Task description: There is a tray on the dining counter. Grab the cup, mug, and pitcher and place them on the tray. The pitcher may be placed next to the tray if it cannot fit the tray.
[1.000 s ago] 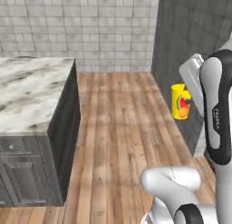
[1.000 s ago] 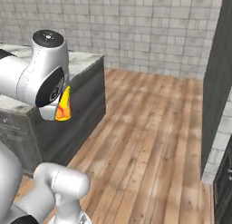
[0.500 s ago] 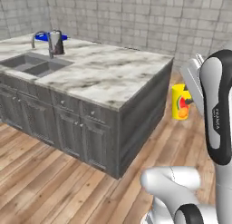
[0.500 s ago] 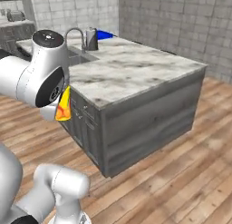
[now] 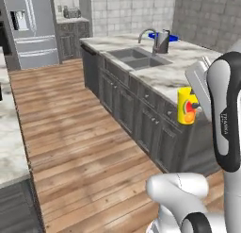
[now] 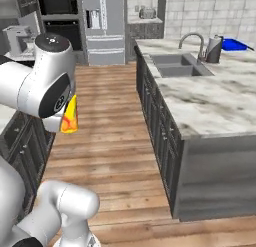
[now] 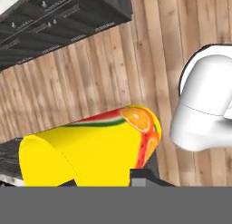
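One cup (image 7: pixel 90 150); base views add tray (image 6: pixel 235 44).

My left base camera looks from behind my arm along the dining counter (image 5: pixel 186 67) toward its far end. My right base camera sees the same dining counter (image 6: pixel 220 103) from more to the side. My hand camera looks down, very near, at the floor beside it.

Dining counter (image 5: pixel 176 74), marble, ahead of gripper, w/ inset sink (image 6: pixel 178 64) + faucet (image 6: pixel 192 41). Blue tray (image 6: pixel 235 44) on its far end, well beyond gripper. Wood floor (image 5: pixel 80 147) below.
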